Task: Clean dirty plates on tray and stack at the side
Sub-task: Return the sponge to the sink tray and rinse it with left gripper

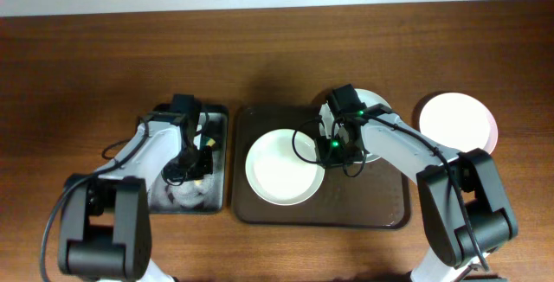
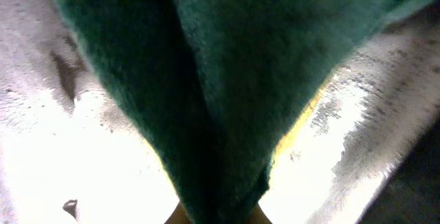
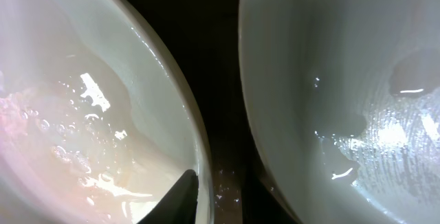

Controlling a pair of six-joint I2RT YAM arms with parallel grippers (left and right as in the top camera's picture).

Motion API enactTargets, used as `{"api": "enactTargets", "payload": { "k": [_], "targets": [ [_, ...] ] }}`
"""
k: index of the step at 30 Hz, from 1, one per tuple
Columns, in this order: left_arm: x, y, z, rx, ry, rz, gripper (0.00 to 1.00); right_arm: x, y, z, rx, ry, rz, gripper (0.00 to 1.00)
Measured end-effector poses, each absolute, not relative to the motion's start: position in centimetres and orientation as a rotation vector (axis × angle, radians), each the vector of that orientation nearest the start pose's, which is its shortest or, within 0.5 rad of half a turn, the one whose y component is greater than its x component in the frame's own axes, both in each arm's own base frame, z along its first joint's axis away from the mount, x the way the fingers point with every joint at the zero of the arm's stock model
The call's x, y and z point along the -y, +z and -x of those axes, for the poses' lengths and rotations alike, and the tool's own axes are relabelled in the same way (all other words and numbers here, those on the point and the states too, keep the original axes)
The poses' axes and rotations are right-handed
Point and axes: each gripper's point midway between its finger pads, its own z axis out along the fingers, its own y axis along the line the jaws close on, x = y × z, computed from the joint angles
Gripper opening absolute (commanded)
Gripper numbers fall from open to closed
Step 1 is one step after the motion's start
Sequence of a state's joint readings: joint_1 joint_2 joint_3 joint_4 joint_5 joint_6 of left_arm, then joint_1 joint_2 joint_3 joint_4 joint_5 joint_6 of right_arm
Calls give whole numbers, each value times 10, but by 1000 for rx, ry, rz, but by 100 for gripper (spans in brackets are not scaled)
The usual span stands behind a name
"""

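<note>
The dark brown tray (image 1: 363, 204) holds a white plate (image 1: 277, 174) at its left and a pale green plate (image 1: 374, 105) at its far right corner, partly under my right arm. A third plate (image 1: 459, 119) lies on the table, right of the tray. My right gripper (image 1: 333, 150) is low between the two tray plates. In the right wrist view one finger (image 3: 184, 195) rests just inside the rim of the wet white plate (image 3: 82, 100), and the other finger is in the gap, beside the green plate's rim. The green plate (image 3: 344, 80) is wet too. My left gripper (image 1: 192, 163) is shut on a green sponge (image 2: 227, 80).
A black-rimmed metal sponge tray (image 1: 221, 122) stands left of the brown tray, and its wet floor (image 2: 55, 148) shows under the sponge. A strip of the brown tray (image 3: 220, 80) shows between the two plates. The wooden table stretches behind.
</note>
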State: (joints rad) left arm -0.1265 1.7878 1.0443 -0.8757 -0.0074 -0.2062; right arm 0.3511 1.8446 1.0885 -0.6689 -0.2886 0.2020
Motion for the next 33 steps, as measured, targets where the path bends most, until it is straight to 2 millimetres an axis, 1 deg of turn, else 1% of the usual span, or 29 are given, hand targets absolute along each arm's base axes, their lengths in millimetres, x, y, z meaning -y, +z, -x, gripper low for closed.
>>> {"api": "enactTargets", "payload": {
  "k": [1, 4, 5, 7, 8, 9, 10, 11, 14, 15, 16, 18, 20, 21, 26, 27, 28, 29, 30, 31, 33],
  "targets": [
    [35, 10, -287, -3160, 16, 136, 100, -165, 7, -308, -3032, 486, 258, 25],
    [38, 41, -311, -2994, -26, 138, 99, -165, 7, -308, -3032, 485, 258, 24],
    [39, 45, -318, -2959, -35, 136, 99, -165, 7, -308, -3032, 486, 258, 24],
    [40, 48, -328, -2914, -46, 134, 99, -165, 7, -308, -3031, 486, 258, 24],
    [42, 51, -340, -2865, -58, 132, 99, -165, 7, -308, -3031, 486, 258, 24],
    [42, 51, -343, -2853, -60, 132, 99, -165, 7, -308, -3032, 485, 258, 24],
    [43, 52, -352, -2822, -67, 130, 99, -165, 7, -308, -3032, 485, 257, 24],
    [44, 50, -359, -2802, -72, 130, 99, -165, 7, -308, -3032, 485, 258, 24],
    [45, 37, -368, -2797, -73, 131, 99, -164, 7, -308, -3032, 481, 258, 24],
    [46, 33, -371, -2796, -73, 132, 97, -164, 7, -308, -3033, 482, 257, 24],
    [46, 24, -373, -2806, -71, 134, 77, -164, 7, -308, -3033, 482, 257, 24],
    [46, 18, -373, -2814, -71, 141, 43, -164, 7, -308, -3032, 482, 258, 24],
    [44, 13, -373, -2823, -55, 143, 6, -164, 7, -308, -3032, 482, 258, 24],
    [43, 12, -374, -2823, -49, 144, 0, -164, 7, -308, -3032, 481, 258, 24],
    [42, 10, -372, -2832, -39, 147, 0, -164, 7, -308, -3033, 482, 257, 24],
    [42, 10, -371, -2835, -38, 148, 2, -164, 7, -308, -3032, 481, 258, 24],
    [42, 10, -368, -2848, -35, 148, 66, -164, 7, -308, -3033, 481, 258, 24],
    [41, 10, -365, -2864, -31, 148, 89, -164, 7, -308, -3033, 481, 258, 27],
    [41, 11, -362, -2875, -28, 146, 95, -164, 7, -308, -3032, 482, 258, 31],
    [40, 13, -355, -2896, -24, 150, 100, -164, 7, -308, -3033, 481, 257, 32],
    [39, 22, -347, -2916, -19, 150, 99, -164, 7, -308, -3032, 482, 258, 32]
  ]
}}
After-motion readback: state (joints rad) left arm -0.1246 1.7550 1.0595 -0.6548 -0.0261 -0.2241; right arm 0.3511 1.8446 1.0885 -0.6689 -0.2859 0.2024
